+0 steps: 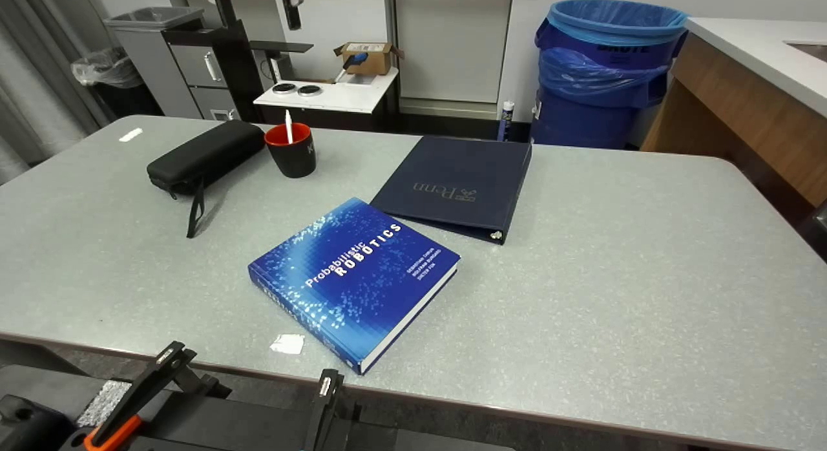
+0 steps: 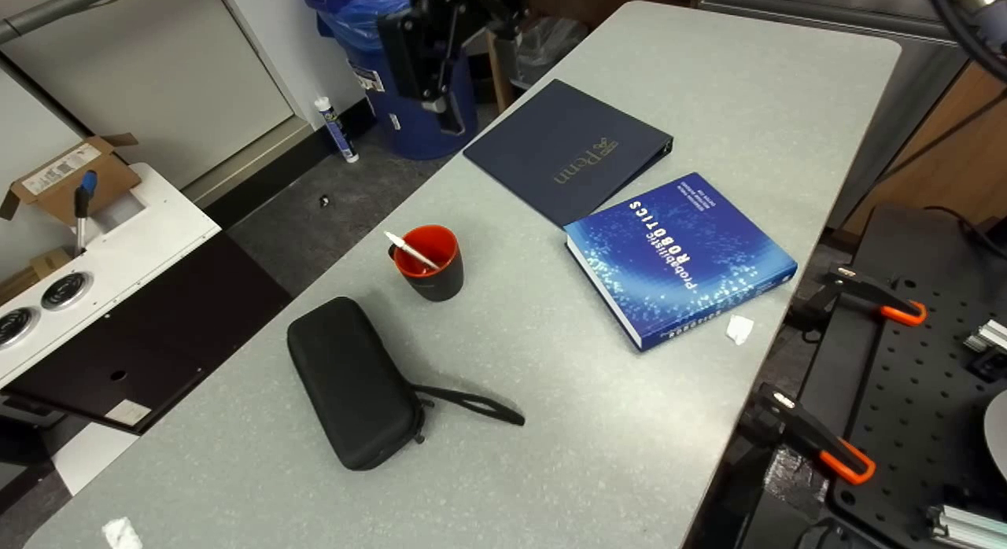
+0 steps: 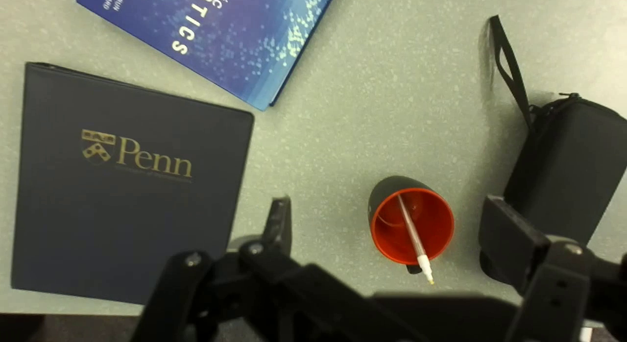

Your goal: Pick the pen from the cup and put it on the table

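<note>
Grey and speckled, the table (image 1: 646, 289) runs across an exterior view, with a bin (image 1: 585, 112) past its far edge. Over the table hangs the gripper (image 3: 392, 212), fingers spread wide and holding nothing. Framed between them in the wrist view, and well below, the pen (image 3: 414, 232) leans in the cup (image 2: 442, 288), one end jutting past the rim; the pick is not yet made.

That lean is likely the main trouble. If the fingers come straight down, one may catch the rim and tip the cup; if they close too low, they may pinch its wall along with the pen. A slim barrel gripped near its tip could twist or slip, and a lift that ignores the slant could drag the cup along.

Near the cup but apart lies the case (image 3: 573, 170); one finger hides part of it in the wrist view, so a wide descent might land there. Farther out lie the binder (image 3: 132, 219) and the book (image 2: 680, 258). Set down loosely near the far edge, the pen might roll off.
</note>
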### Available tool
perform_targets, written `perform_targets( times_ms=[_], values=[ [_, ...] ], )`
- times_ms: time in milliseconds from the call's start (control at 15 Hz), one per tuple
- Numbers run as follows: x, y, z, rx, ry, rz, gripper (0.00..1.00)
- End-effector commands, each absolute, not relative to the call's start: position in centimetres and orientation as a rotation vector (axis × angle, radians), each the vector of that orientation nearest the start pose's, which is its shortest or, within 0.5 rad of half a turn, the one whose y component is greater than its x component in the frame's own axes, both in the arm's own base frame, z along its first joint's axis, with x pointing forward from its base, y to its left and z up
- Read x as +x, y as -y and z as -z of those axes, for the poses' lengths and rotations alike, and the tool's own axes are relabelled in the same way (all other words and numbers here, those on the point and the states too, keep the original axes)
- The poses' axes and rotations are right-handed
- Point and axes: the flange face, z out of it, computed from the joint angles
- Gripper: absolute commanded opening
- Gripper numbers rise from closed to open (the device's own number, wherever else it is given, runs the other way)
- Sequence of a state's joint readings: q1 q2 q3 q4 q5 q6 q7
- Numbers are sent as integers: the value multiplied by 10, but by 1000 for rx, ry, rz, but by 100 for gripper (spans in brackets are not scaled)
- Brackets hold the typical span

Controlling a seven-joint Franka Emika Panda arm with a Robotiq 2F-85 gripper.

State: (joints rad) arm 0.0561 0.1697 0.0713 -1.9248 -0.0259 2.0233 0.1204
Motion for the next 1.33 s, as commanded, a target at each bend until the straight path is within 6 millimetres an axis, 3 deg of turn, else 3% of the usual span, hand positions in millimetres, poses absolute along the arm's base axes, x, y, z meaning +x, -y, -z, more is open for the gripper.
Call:
perform_targets(
  times_ms=[0, 333, 400, 533, 800, 1267],
  values=[
    [646, -99, -357, -3130, 55, -160, 100],
    [690, -139, -301, -3125, 81, -230, 100],
    [667, -125, -311, -3133, 104, -190, 100],
    [679, -137, -295, -3130, 114, -212, 100],
    [692, -140, -291, -3121, 88, -146, 100],
    [714, -152, -247, -3123, 32, -50, 100]
  ],
)
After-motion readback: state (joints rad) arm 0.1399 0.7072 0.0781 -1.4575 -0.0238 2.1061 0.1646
